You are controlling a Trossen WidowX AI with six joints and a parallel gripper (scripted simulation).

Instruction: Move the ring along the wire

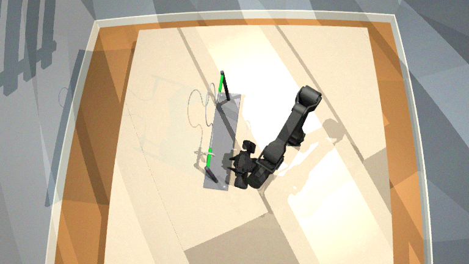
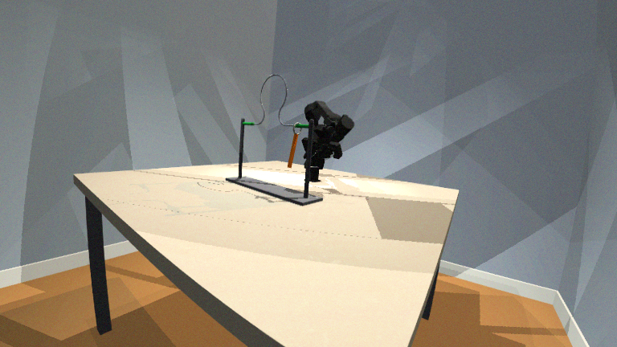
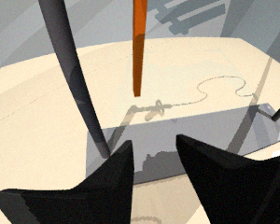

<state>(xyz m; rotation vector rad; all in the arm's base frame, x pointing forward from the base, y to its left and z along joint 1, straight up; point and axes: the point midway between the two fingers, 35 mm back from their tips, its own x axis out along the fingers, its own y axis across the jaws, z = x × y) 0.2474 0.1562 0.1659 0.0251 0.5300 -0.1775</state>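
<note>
The ring (image 1: pixel 211 154) (image 2: pixel 296 134) hangs on the green wire part (image 1: pixel 209 157) (image 2: pixel 303 125) next to the near post (image 2: pixel 309 157) (image 3: pixel 65 56). Its orange handle (image 2: pixel 293 149) (image 3: pixel 138 44) hangs straight down, free of the fingers. My gripper (image 1: pixel 229 163) (image 3: pixel 154 142) is open and empty, a short way back from the handle and about level with its lower part, over the edge of the grey base plate (image 1: pixel 225 133) (image 2: pixel 272 189) (image 3: pixel 196 131). The thin grey wire (image 1: pixel 189 105) (image 2: pixel 272 75) loops up toward the other green part (image 1: pixel 220 82) (image 2: pixel 248 123) by the far post (image 2: pixel 240 149).
The arm (image 1: pixel 287 129) reaches in from its base on the right of the plate. The stand sits near the middle of the beige table (image 1: pixel 311 74) (image 2: pixel 318 256). The table's edges are far from the gripper.
</note>
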